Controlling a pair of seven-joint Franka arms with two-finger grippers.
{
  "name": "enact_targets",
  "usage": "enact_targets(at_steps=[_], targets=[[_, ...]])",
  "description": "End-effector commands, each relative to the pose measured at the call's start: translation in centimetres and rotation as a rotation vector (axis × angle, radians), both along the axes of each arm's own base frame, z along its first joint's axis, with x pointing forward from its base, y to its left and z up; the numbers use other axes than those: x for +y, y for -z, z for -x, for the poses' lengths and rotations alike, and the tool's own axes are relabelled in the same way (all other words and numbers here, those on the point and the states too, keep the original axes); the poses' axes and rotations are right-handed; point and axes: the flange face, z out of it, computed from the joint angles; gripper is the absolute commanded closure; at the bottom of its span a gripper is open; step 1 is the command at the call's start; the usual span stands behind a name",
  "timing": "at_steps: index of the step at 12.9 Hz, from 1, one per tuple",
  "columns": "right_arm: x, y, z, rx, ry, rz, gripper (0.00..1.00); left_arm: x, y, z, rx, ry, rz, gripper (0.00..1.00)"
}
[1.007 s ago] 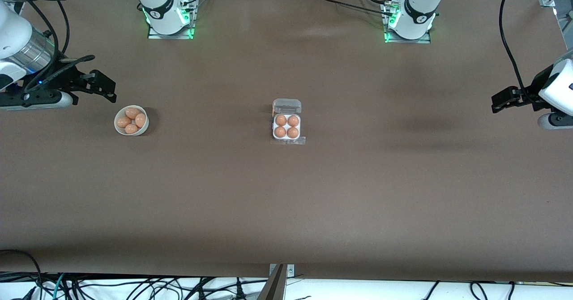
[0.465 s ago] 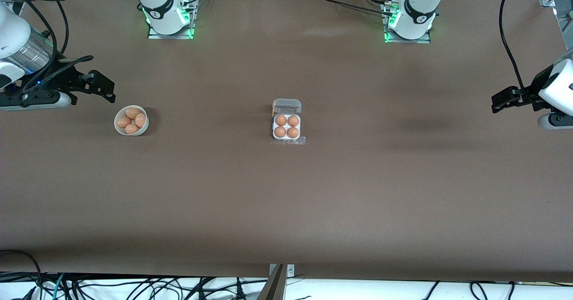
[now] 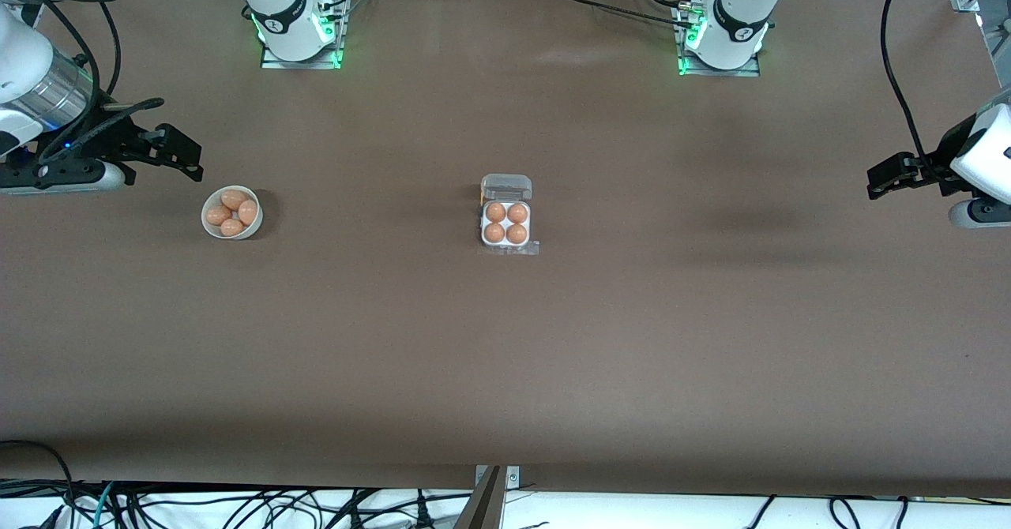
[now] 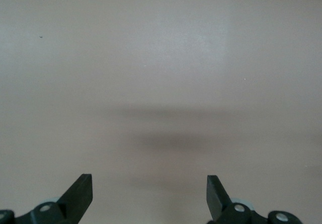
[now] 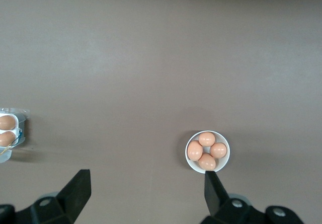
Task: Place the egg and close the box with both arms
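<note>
Bowl (image 3: 231, 212) of eggs sits well apart from the box (image 3: 506, 223).

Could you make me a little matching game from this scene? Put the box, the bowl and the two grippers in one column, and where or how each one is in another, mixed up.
Things:
1. box
2. bowl
3. left gripper
4. right gripper

States:
A. open, over bare table at the left arm's end
B. round and white, with four loose eggs
C. mid-table, four cells full, lid open
D. open, in the air close to the bowl

Pairs: 1-C, 2-B, 3-A, 4-D
</note>
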Motion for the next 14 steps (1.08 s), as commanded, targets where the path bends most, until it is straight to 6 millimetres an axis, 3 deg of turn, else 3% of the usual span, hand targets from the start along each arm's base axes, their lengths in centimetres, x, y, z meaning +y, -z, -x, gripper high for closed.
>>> enact_targets(at_steps=[1,2,3,4,6,7,8,9,11,13,14], targets=[[-0.2,-0.3,0.3,-0.003,0.008,0.012,0.00,-0.1,-0.8,-0.1,0.001,0.005,-0.015,0.00],[-0.2,-0.3,0.3,-0.003,0.007,0.012,0.00,-0.5,-1.1,0.0,-0.003,-0.013,-0.009,0.00],[-0.2,-0.3,0.3,-0.003,0.008,0.012,0.00,-3.2,-0.6,0.3,0.030,-0.010,0.017,0.00],[-0.3,-0.4,0.3,-0.004,0.010,0.012,0.00,-7.3,0.6,1.3,0.099,-0.001,0.049,0.08],[-0.2,-0.3,0.3,-0.003,0.007,0.012,0.00,-14.5,1.7,2.8,0.180,0.019,0.096,0.56],[-0.2,-0.3,0.3,-0.003,0.008,0.012,0.00,-17.3,2.1,3.5,0.204,0.004,0.119,0.65],[-0.2,-0.3,0.3,-0.003,0.008,0.012,0.00,-21.1,3.1,4.2,0.242,-0.020,0.146,0.68],[-0.2,-0.4,0.3,-0.004,0.008,0.012,0.00,-25.1,4.3,4.9,0.271,-0.037,0.164,0.79],[-0.3,-0.3,0.3,-0.003,0.010,0.012,0.00,-32.0,6.9,5.9,0.274,-0.065,0.179,0.92],[-0.2,-0.3,0.3,-0.003,0.010,0.012,0.00,-38.7,11.0,7.5,0.287,-0.100,0.176,0.97],[-0.3,-0.3,0.3,-0.003,0.011,0.012,0.00,-41.0,13.0,8.0,0.296,-0.116,0.177,0.98]])
